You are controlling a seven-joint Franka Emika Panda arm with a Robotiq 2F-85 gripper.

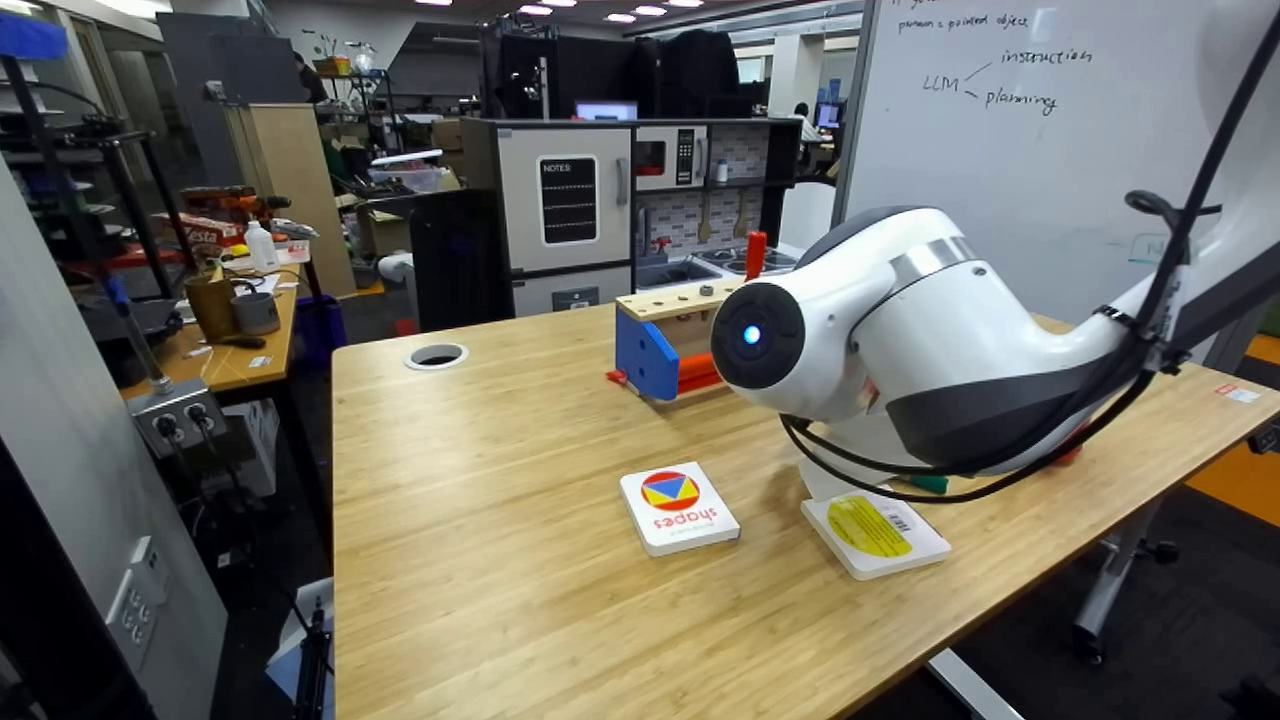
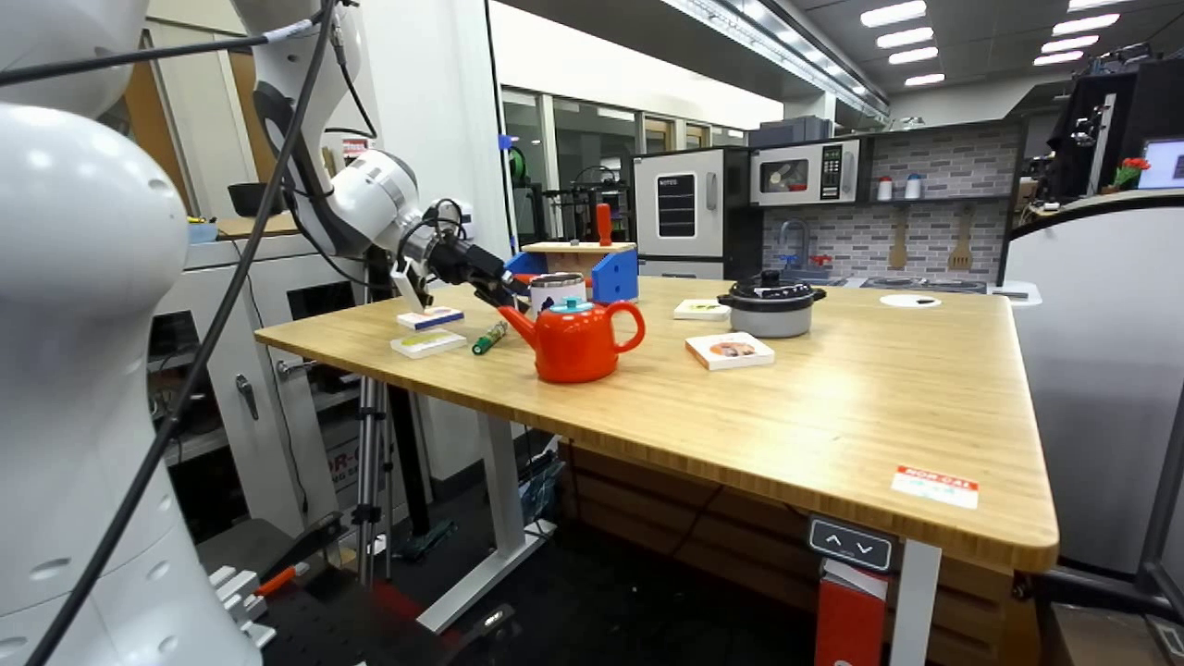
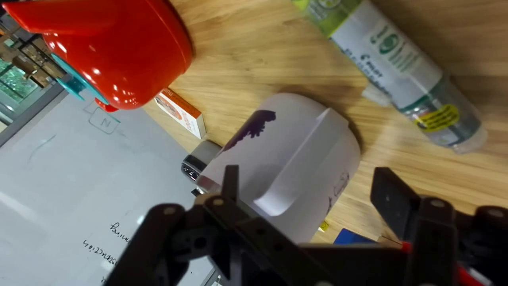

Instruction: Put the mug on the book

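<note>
Claw (image 3: 307, 180) hangs, jaws apart, facing the handle (image 3: 303, 165) of the mug (image 2: 557, 289), while the shapes book (image 1: 680, 510) lies flat on the counter (image 1: 480, 600).

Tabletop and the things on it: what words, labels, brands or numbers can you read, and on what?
"shapes": the book with the round red, yellow and blue picture.
"PILOT": the green-and-white marker, in the wrist view.
"NOR-CAL": the red-and-white sticker.
Too small or blurred: all other print, as on the orange-edged book and barcoded book.
</note>
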